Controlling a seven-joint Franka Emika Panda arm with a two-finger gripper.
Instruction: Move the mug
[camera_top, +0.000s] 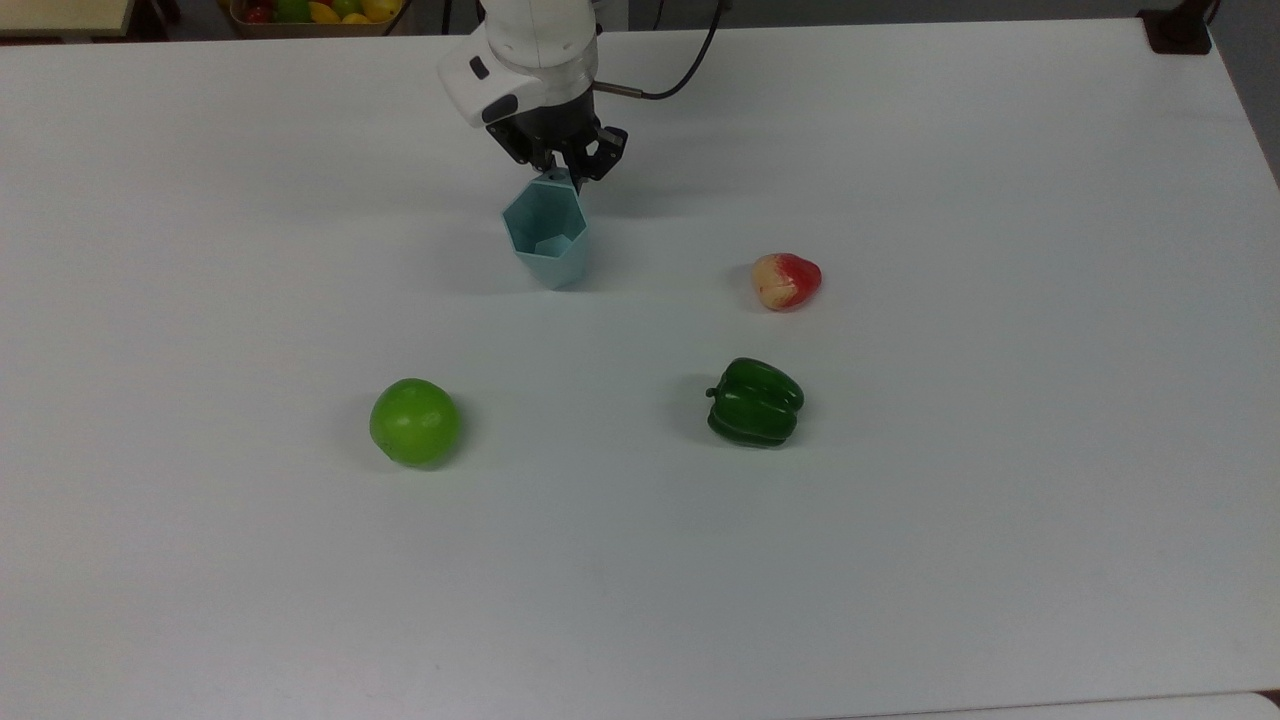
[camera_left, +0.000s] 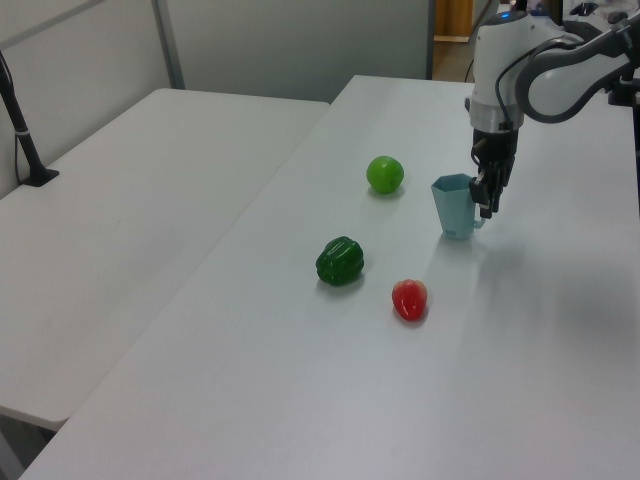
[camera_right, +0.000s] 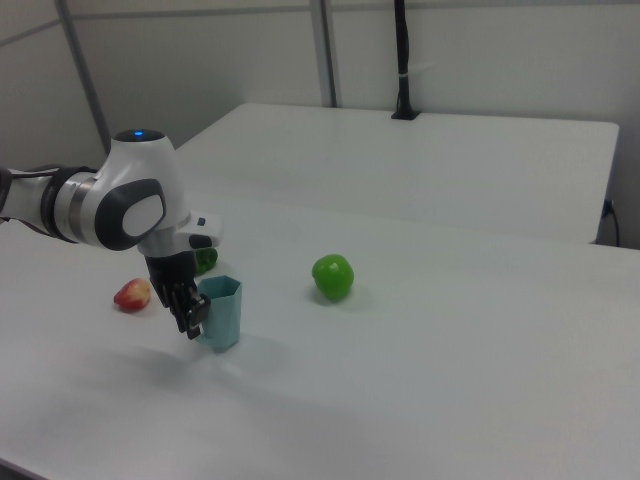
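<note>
The gripper (camera_top: 562, 172) is clamping the handle tab of the upright pale teal mug (camera_top: 547, 232), which is standing on the white surface (camera_top: 900, 520) near a green apple (camera_top: 414, 421).

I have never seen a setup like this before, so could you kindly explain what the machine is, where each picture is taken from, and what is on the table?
The white machine is a single robot arm ending in a black two-finger gripper. Three fixed cameras watch the same moment: the top view looks down on the white table, and the left and right views look across it from opposite sides.

The gripper is shut on the small handle of the mug, a pale blue-teal cup with a hexagonal rim. It stands upright and empty; in the right view its base looks at or just above the table, though contact is hard to judge.

Three toy foods lie loose on the table, apart from one another: a green apple, a dark green bell pepper and a red-and-cream fruit.
</note>
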